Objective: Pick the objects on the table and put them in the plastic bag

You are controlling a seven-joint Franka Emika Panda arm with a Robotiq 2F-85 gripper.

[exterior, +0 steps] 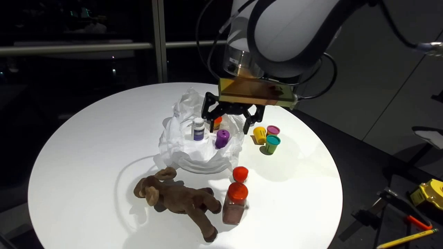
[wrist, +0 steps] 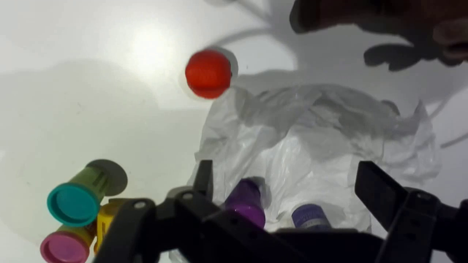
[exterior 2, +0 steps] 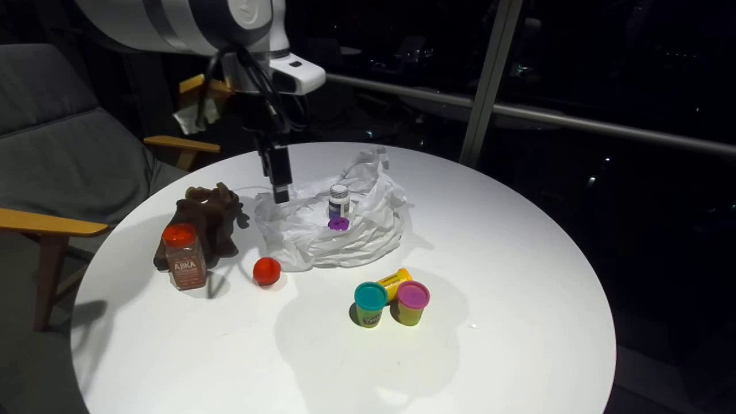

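Six objects sit on the table [exterior: 86,145] outside the plastic bag [exterior: 200,166]; three are inside it: white bottle [exterior: 198,129], purple bottle [exterior: 222,139], orange cup [exterior: 218,122], the last partly hidden behind a jaw; end effector [exterior: 229,131] hangs above the bag, jaws spread wide, nothing between them; plush toy [exterior: 181,199] lies near the bag; should be light, soft, floppy; take it round the torso with a deep squeeze; legs will likely dangle and could snag the bag's rim; red ball [exterior 2: 267,271] is just beside the bag, touching or not I can't tell; may roll, firmness unclear; centre the jaws over its middle; red-lidded jar [exterior: 235,204] stands farther from the bag than the ball does; probably the heaviest, rigid, slick-walled; hold the body below the lid, in case the lid is loose; teal-lidded cup [exterior: 272,144], magenta-lidded cup [exterior 2: 411,306] and yellow cup [exterior: 259,135] cluster near the bag, yellow one looks tipped over; guess light, stiff plastic; grip walls under the lids; spacing is tight, so a jaw could clip a neighbour; bag film looks thin and crinkly, will probably drag if brushed; let go above its mouth, clear of the rim.
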